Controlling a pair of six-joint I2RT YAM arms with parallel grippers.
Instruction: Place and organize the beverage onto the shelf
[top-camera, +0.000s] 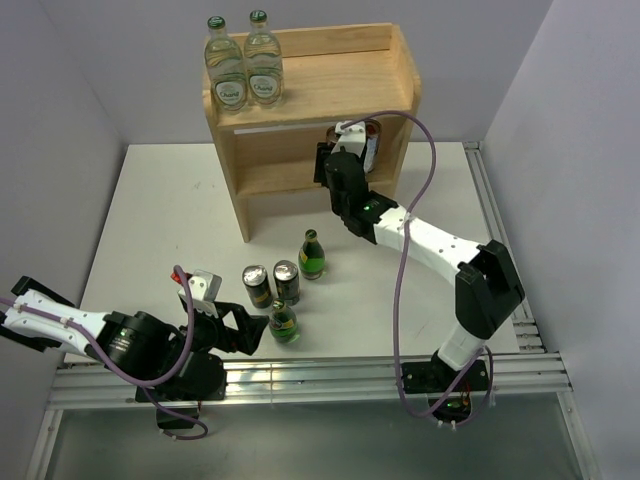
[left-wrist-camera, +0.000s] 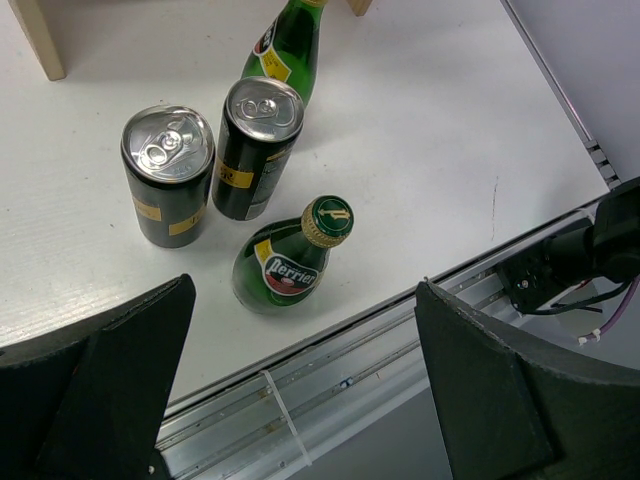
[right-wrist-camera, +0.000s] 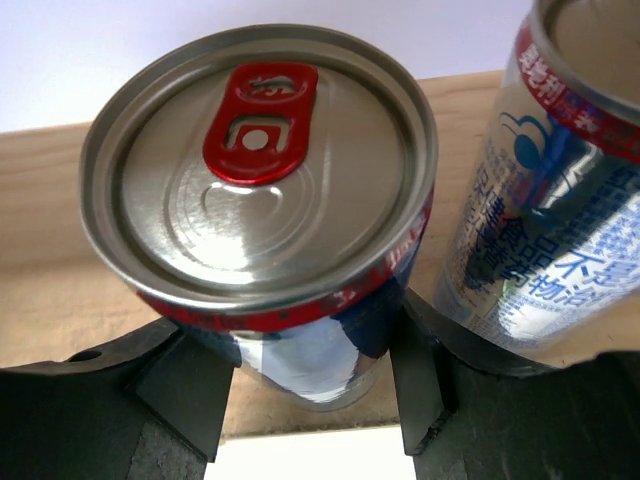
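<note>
Shelf (top-camera: 340, 85): stands at the far middle of the desk (top-camera: 150, 220), open side facing near.

Top board: two clear glass bottles (top-camera: 226, 70) (top-camera: 264, 65) stand upright, side by side and touching, at the left end. The remainder of the board shows bare wood.

Right arm (top-camera: 430, 240): reaches from the near right into the lower tier at its right end. Right jaws: clamped on a silver can (right-wrist-camera: 260, 170) with a red pull-tab, one black finger (right-wrist-camera: 185, 390) pressed to each side of the body. The can is upright. Whether its base rests on the board cannot be told from these views. A second silver can (right-wrist-camera: 560, 200) with blue and red print stands just beside it, on the right in the wrist view, close but apart.

Desk, near middle, all items upright:
- two dark cans (top-camera: 257, 286) (top-camera: 287, 281), side by side and almost touching
- one green bottle (top-camera: 312, 256) just far and right of them
- one green bottle (top-camera: 283, 323) (label reads Perrier, green cap on) just near of them, close to the desk's near edge

Left arm (top-camera: 80, 325): lies low along the near left edge. Left jaws: wide apart and holding nothing. They point right, toward the nearer green bottle, and stop just short of it, with no contact visible.
</note>
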